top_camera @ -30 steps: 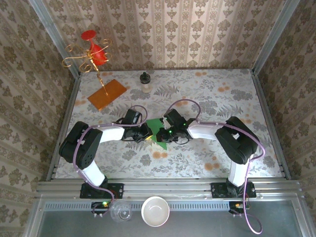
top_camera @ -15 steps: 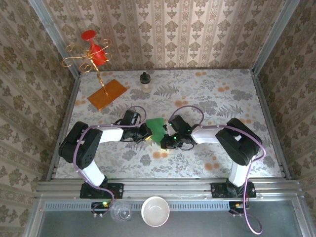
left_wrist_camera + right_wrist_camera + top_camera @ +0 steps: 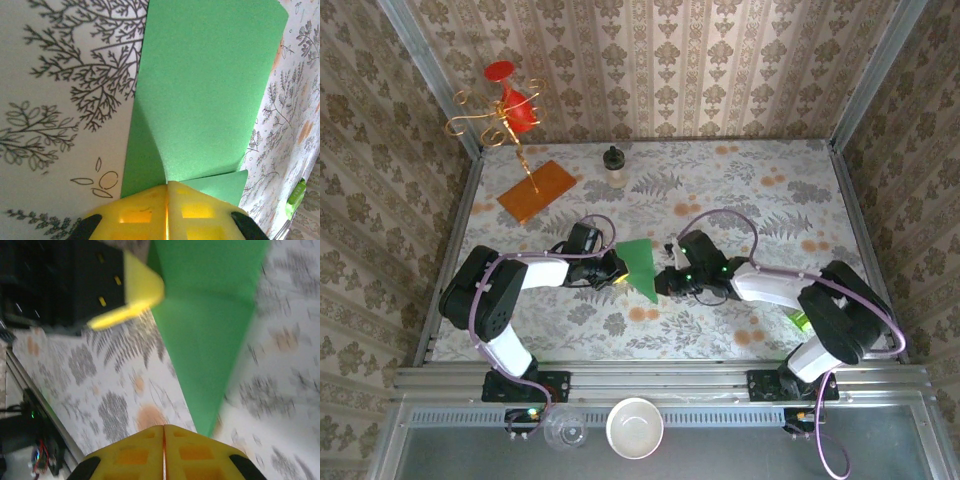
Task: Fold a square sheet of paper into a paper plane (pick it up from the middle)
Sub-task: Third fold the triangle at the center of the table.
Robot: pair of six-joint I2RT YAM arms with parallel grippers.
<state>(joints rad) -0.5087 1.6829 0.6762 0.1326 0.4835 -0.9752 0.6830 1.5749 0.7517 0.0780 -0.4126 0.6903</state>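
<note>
The square sheet of paper, bright green and folded to a pointed shape, is at the table's middle between my two grippers. In the left wrist view the paper fans out from the seam of my left gripper, which is shut on its near edge. From above, the left gripper is at the paper's left side. My right gripper is shut just right of the paper's lower point. Its wrist view shows the paper tapering to a tip just in front of the shut, empty right gripper.
An orange-brown board with a gold stand stands at the back left, and a small bottle at the back centre. A lime-green object lies by the right arm. A white bowl and a glass sit below the table's front rail.
The right arm has swung to the right and its gripper has drawn back off the paper, so more of the green shape shows. The left gripper has stayed in place.
</note>
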